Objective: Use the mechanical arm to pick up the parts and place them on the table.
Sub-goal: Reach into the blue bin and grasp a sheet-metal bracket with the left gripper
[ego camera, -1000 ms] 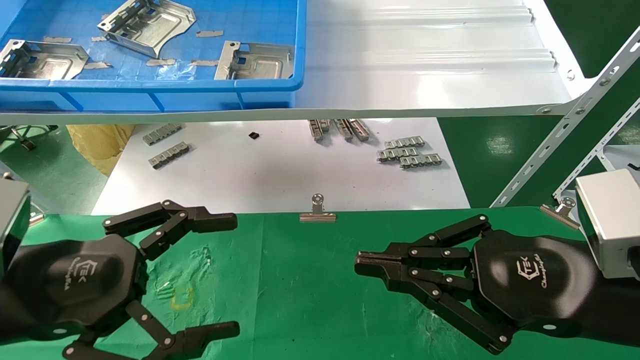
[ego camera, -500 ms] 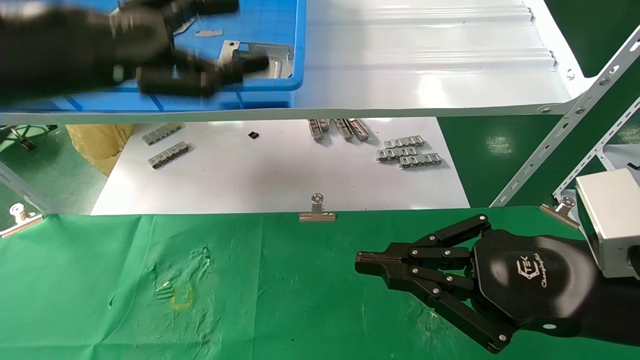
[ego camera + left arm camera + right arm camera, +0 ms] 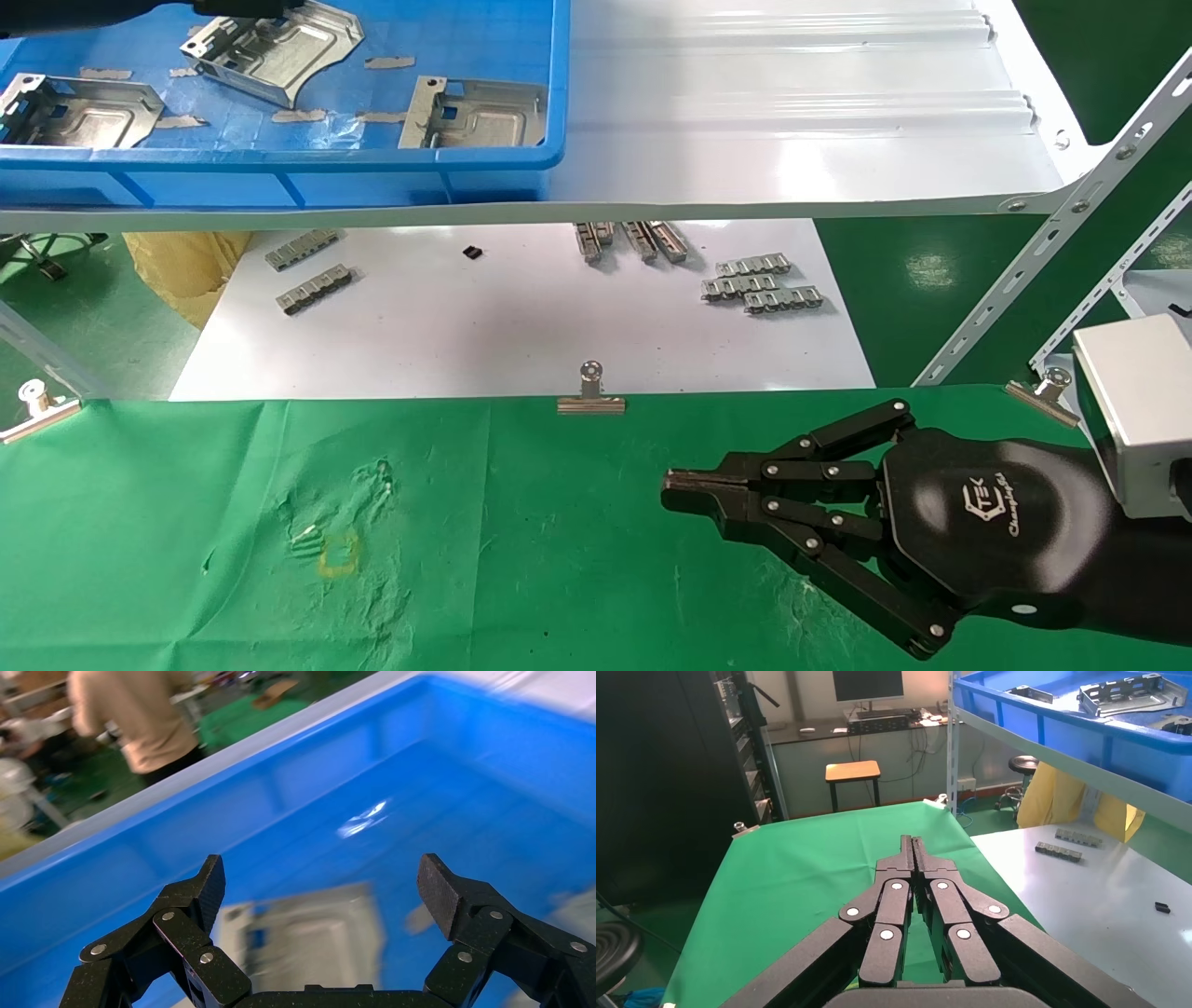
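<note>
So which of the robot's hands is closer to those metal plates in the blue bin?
The left. Its open left gripper hangs inside the blue bin, right over a metal plate. The right gripper, fingers closed, sits over the green table, well short of the shelf.

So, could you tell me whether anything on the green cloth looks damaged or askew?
Yes: the table cloth is puckered and scuffed around a yellow square on its left side. The rest lies fairly flat.

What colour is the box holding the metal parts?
Bright blue bin, clearest in the head view.
</note>
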Controlling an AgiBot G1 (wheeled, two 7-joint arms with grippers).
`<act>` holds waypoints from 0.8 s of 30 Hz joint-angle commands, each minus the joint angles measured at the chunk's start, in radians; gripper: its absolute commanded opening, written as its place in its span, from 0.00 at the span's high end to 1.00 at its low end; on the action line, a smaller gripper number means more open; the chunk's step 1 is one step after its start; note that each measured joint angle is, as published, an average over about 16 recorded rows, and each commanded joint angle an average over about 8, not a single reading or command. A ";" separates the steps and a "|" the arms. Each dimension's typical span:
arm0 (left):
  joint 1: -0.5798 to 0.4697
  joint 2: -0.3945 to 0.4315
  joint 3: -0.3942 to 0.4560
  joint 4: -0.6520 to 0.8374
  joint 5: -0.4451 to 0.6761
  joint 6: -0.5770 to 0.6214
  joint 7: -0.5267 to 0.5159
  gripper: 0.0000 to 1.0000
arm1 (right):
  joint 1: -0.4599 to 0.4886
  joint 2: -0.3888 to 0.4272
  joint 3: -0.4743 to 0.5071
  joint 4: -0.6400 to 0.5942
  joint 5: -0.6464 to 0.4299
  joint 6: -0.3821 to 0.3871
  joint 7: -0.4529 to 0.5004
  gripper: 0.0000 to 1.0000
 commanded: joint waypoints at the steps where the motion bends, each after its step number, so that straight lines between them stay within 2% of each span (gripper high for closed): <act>1: -0.025 0.009 0.012 0.048 0.024 -0.034 0.016 1.00 | 0.000 0.000 0.000 0.000 0.000 0.000 0.000 0.00; 10: -0.042 0.019 0.023 0.149 0.045 -0.109 0.032 1.00 | 0.000 0.000 0.000 0.000 0.000 0.000 0.000 0.00; 24: -0.023 0.025 0.006 0.196 0.021 -0.126 0.017 1.00 | 0.000 0.000 0.000 0.000 0.000 0.000 0.000 0.00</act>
